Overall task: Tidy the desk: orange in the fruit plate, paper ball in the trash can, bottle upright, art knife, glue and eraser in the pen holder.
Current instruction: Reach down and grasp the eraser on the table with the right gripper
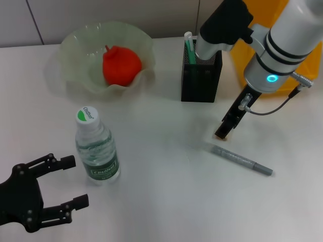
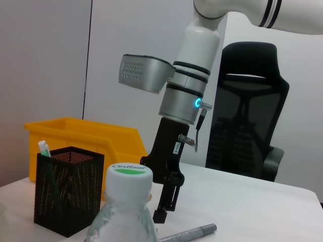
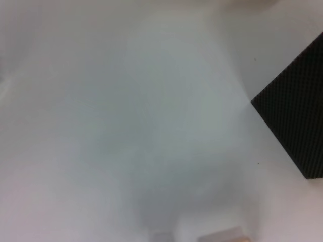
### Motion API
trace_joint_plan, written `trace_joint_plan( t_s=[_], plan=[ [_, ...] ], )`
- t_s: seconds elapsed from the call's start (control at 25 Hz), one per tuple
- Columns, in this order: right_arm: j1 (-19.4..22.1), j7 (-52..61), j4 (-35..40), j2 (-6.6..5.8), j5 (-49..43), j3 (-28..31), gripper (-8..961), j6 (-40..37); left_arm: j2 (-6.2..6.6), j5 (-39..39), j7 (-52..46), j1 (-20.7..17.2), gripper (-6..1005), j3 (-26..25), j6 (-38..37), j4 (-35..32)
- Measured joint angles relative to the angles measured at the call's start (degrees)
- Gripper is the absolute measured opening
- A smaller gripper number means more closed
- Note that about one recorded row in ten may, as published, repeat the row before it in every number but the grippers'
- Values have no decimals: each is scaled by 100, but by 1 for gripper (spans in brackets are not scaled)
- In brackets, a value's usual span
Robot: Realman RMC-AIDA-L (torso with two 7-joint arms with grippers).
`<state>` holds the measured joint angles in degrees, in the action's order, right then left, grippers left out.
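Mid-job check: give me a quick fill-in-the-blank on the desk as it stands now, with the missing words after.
1. The orange lies in the fruit ____.
2. The bottle with the white cap stands ____ on the desk.
3. The grey art knife lies flat on the desk, in front of the black pen ____.
4. The claw reaching down beside the art knife is the ____ claw; the left claw sits near the bottle.

Missing words: plate; upright; holder; right
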<state>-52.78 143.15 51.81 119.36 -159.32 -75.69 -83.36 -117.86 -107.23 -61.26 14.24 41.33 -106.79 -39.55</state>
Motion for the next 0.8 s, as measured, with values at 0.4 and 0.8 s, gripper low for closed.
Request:
trace_joint_plan(
  t_s=[0.4, 0.8],
  plan=[
    [-130, 12, -408, 0, -1, -87, 694, 296, -3, 0, -12, 11, 842, -2, 18, 0],
    [-245, 12, -702, 0, -4, -95, 693, 480, -8, 0, 9, 11, 843, 1, 18, 5]
  ],
)
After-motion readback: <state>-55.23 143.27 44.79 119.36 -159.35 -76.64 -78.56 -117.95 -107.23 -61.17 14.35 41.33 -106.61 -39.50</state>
